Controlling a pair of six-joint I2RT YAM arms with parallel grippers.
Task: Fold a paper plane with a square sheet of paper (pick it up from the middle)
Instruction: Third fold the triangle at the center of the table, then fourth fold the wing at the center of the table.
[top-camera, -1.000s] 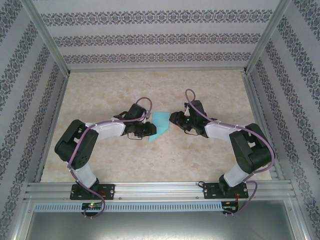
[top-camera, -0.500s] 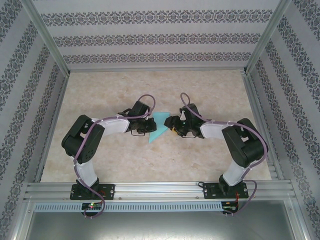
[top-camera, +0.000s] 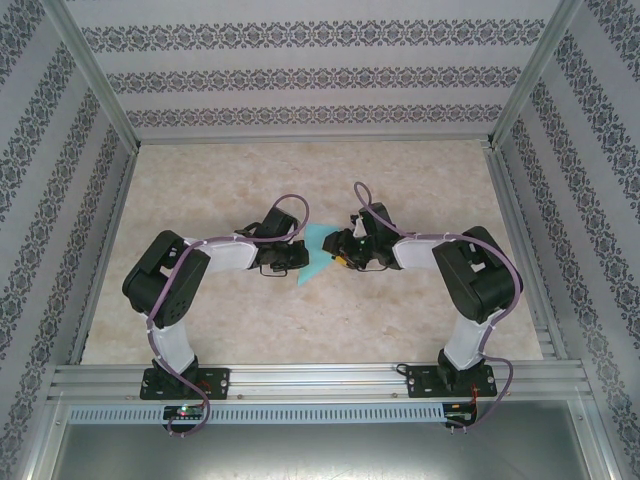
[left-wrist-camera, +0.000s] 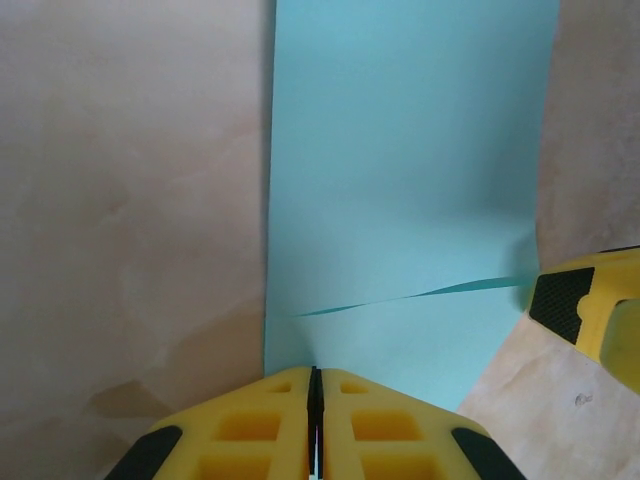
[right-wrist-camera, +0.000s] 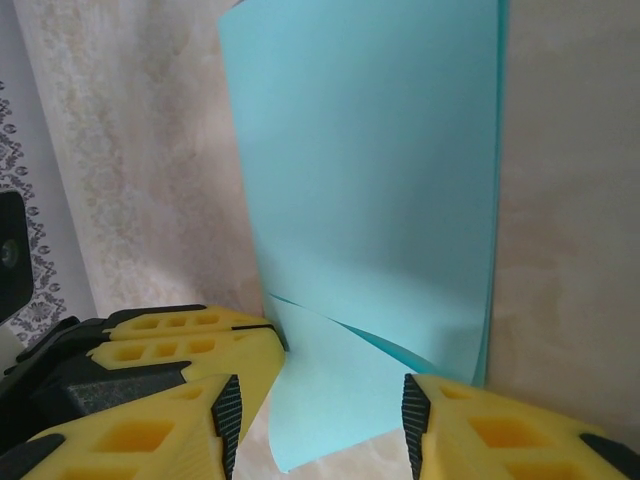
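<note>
Two yellow fingers (left-wrist-camera: 250, 425) of the left gripper (left-wrist-camera: 314, 375) are pressed together. In the left wrist view we see their tips over the face of the sheet of paper (left-wrist-camera: 400, 180). On the right gripper (right-wrist-camera: 322, 395) the fingers (right-wrist-camera: 490, 430) stand spread, and a loose lower flap of the turquoise sheet lies in the gap between them. The sheet is folded: a slanted layer edge crosses it near the left gripper, and in the right wrist view an upper layer overlaps a lower one. One finger of the right gripper appears at the right edge of the left wrist view, just beside the sheet's corner. In the top external view both grippers face each other at the middle of the beige marbled tabletop (top-camera: 400, 180), with the sheet between them. The left arm (top-camera: 165, 285) reaches in from the left and the right arm (top-camera: 475, 275) from the right. Patterned walls (top-camera: 300, 80) enclose the tabletop on three sides, and an aluminium rail (top-camera: 320, 380) runs along its near edge.
</note>
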